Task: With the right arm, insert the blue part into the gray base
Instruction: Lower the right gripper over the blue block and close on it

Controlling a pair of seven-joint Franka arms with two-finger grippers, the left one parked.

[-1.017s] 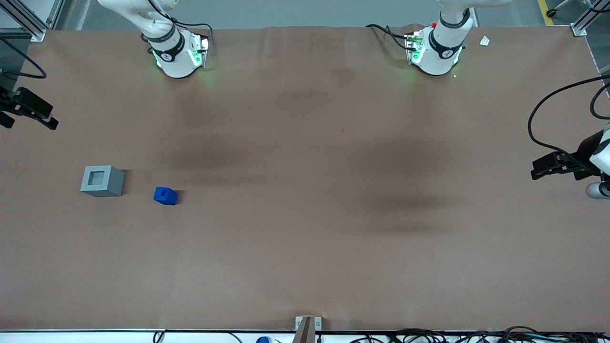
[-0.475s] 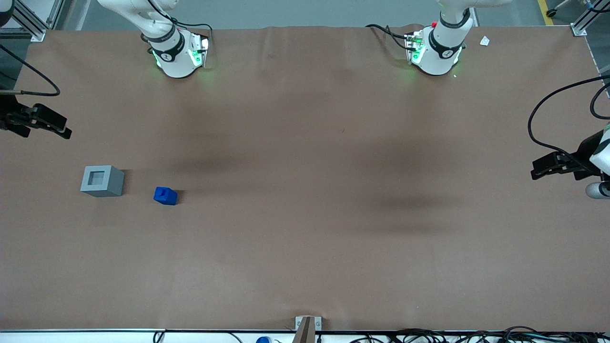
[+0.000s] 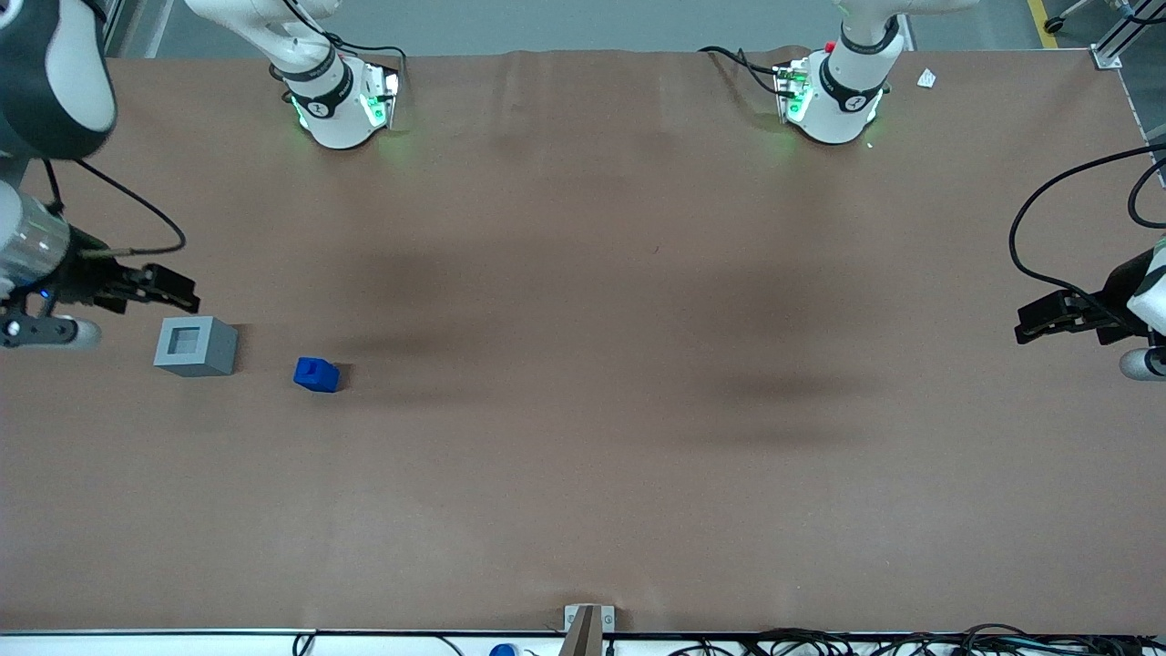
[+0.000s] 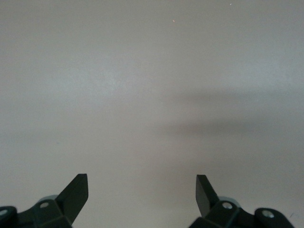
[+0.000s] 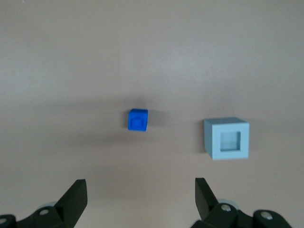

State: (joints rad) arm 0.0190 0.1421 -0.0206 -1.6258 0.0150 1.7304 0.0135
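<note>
Brown table mat (image 3: 583, 437) was wrinkled at one edge; white scrap (image 3: 926, 78) lay near a corner; metal bracket (image 3: 588, 621) and black cables (image 3: 911, 642) sat along the camera-side edge.

the base (image 3: 195, 345) and the part (image 3: 316, 374) sat apart on the table (image 3: 583, 364), toward the working arm's end, the part slightly nearer the front camera. the gripper (image 3: 173, 290), fingers spread, hung above the table just beside the base.
</note>
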